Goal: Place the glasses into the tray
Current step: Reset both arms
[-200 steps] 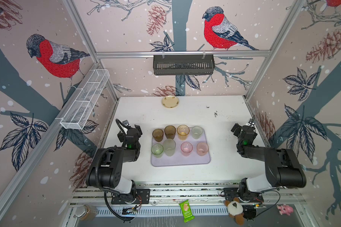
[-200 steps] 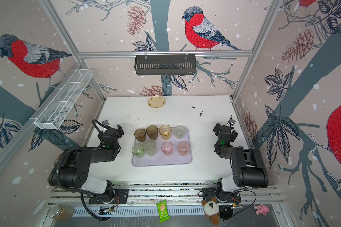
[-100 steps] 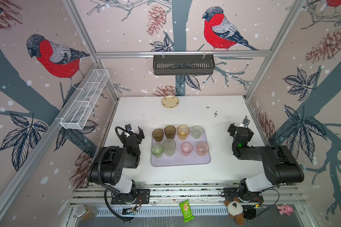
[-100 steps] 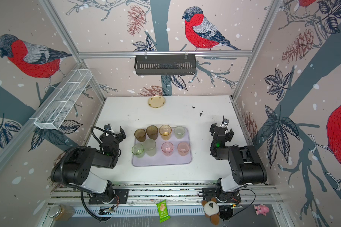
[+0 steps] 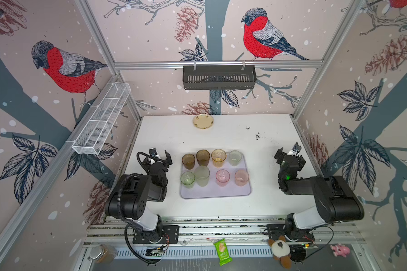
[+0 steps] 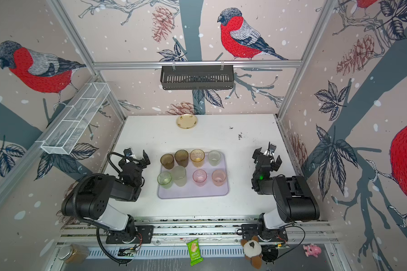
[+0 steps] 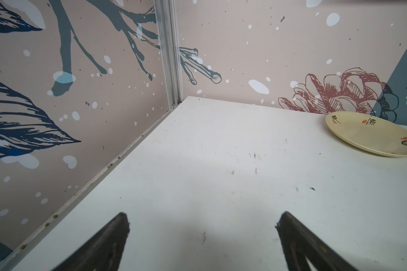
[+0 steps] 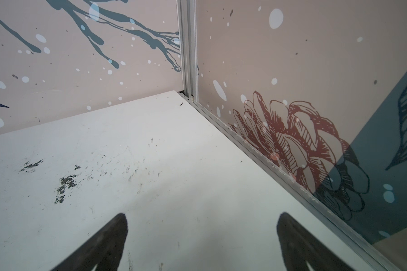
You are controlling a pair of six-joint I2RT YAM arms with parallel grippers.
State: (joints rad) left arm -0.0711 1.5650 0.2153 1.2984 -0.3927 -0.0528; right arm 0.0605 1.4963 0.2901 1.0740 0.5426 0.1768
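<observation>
All eight glasses (image 5: 202, 175) stand upright in the tray (image 5: 215, 194) in two rows of four. Far row: brown, brown, amber, pale green. Near row: green, tall frosted green, pink, peach. The tray lies on the table (image 5: 221, 138) toward the front edge, between the arms.

The left gripper (image 5: 159, 157) is just beside the tray's left side, not touching it. Its jaws are spread wide and point at the back wall. The right gripper (image 5: 290, 157) is well apart from the tray, near the right wall, with jaws equally wide. Only bare table lies between each gripper and the tray.

Around the scene: a plate (image 5: 203, 121) at the back, well apart from the tray; a black basket (image 5: 219, 77) on the back rail; a mesh basket (image 5: 101, 122) on the left rail. Below the table front are a jar (image 5: 102, 253), snack packet (image 5: 222, 251), plush toy (image 5: 280, 251) and pink toy (image 5: 340, 250).

Both top views show the tray, glasses and arms. The wrist views show none of the glasses (they face the back corners). The left wrist view shows wide jaws over bare table, with the plate (image 7: 371, 133) at the frame edge. The right wrist view shows wide jaws, dark scuffs (image 8: 65, 183) and the pinecone print on the wall.
</observation>
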